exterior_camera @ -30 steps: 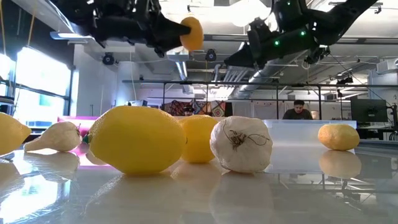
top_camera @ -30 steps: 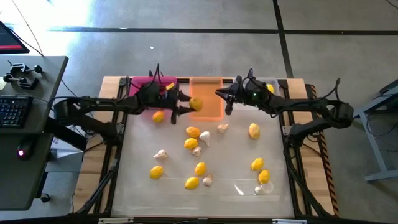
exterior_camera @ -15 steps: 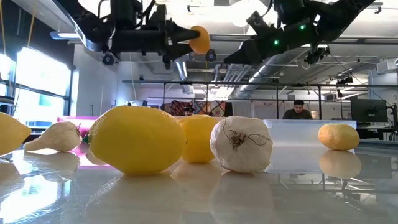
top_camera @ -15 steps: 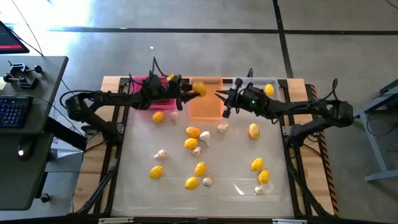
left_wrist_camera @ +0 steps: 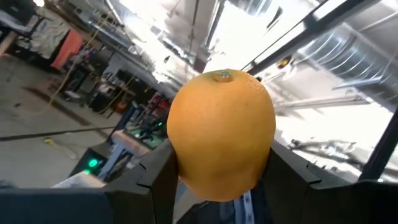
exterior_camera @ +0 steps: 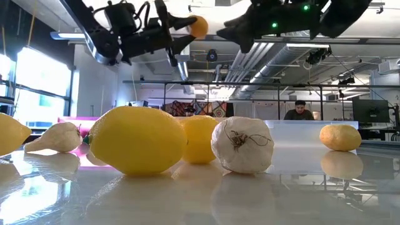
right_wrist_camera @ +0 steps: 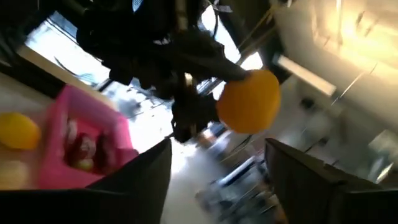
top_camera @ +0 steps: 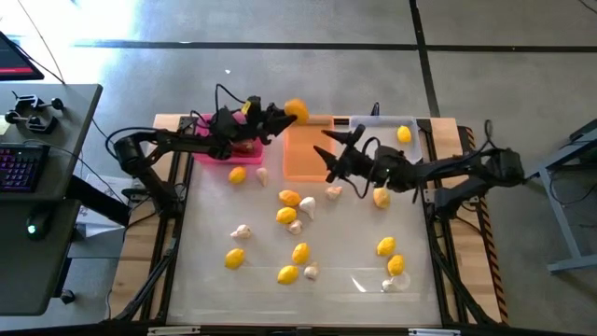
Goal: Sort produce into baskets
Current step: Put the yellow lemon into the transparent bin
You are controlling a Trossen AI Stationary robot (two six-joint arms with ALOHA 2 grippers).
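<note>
My left gripper (top_camera: 291, 114) is shut on a yellow-orange fruit (top_camera: 297, 109) high above the far end of the orange basket (top_camera: 310, 157). My right gripper (top_camera: 329, 156) stands open and holds nothing, over that basket's right edge; past its fingers in the right wrist view are the fruit (right_wrist_camera: 249, 101) and the pink basket (right_wrist_camera: 93, 140). The pink basket (top_camera: 213, 149) holds red chilies, and the clear basket (top_camera: 387, 131) holds one lemon (top_camera: 403, 133). Several lemons (top_camera: 289, 198) and garlic bulbs (top_camera: 307, 207) lie on the table. My left gripper pinches the fruit between its two fingers (left_wrist_camera: 155, 177), one on each side of the fruit's lower half (left_wrist_camera: 186, 168). The fingers come from the table's left, slanting a little upward. The fruit is lifted clear, high over the baskets.
Close to the low camera lie a large lemon (exterior_camera: 137, 139) and a garlic bulb (exterior_camera: 242, 144). A clear plastic scrap (top_camera: 378, 280) lies near the table's front right. A desk with a keyboard (top_camera: 20, 168) stands left of the table. A person (exterior_camera: 300, 111) sits in the room beyond.
My left gripper has carried the fruit from over the orange basket's left edge toward the table's far edge, rolling and tipping upward, still shut on it. My right gripper has rolled, shifted a little toward the near edge and opened.
</note>
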